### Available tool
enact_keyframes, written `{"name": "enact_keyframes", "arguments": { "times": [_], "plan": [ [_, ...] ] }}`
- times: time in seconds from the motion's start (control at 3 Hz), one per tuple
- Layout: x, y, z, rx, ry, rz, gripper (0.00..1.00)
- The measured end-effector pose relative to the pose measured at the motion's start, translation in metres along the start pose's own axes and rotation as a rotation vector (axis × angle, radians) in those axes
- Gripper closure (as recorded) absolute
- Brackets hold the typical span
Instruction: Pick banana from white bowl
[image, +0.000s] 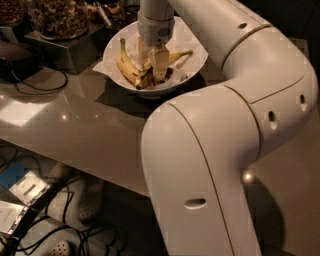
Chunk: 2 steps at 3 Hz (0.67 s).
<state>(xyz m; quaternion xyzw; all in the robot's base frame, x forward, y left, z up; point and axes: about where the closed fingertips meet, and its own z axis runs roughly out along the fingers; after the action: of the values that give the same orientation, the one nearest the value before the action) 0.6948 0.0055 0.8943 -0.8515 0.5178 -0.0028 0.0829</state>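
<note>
Well, I have the gripper (153, 71) down inside the white bowl (201, 56), set among the fruit, and I cannot tell from here whether it is clenched or released. The banana (127, 64) I want lies along the left side of the bowl on the crumpled paper lining (186, 31). Its thin stem points up toward the far rim, and its dark bruised end lies low in the bowl, right by the gripper. A cleaner yellow banana (179, 55) sits on the gripper's other side.

I judge the fruit light and easy to lift, but soft. The brown patch is probably mushy and would give way under a hard squeeze, and the stem looks too thin to hold by. I would take hold across the firm yellow middle with modest force. The peel is smooth and curved, so it could roll or slip, and the loose paper might drag along.
</note>
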Motion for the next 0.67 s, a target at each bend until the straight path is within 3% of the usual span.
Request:
{"name": "enact_keyframes", "arguments": {
  "times": [0.33,0.67],
  "plan": [
    [-0.0008,0.0049,0.0064,-0.014,-0.018,0.001,0.44],
    [-0.0001,0.0089,0.006,-0.009,-0.013,0.003,0.63]
  ]
}}
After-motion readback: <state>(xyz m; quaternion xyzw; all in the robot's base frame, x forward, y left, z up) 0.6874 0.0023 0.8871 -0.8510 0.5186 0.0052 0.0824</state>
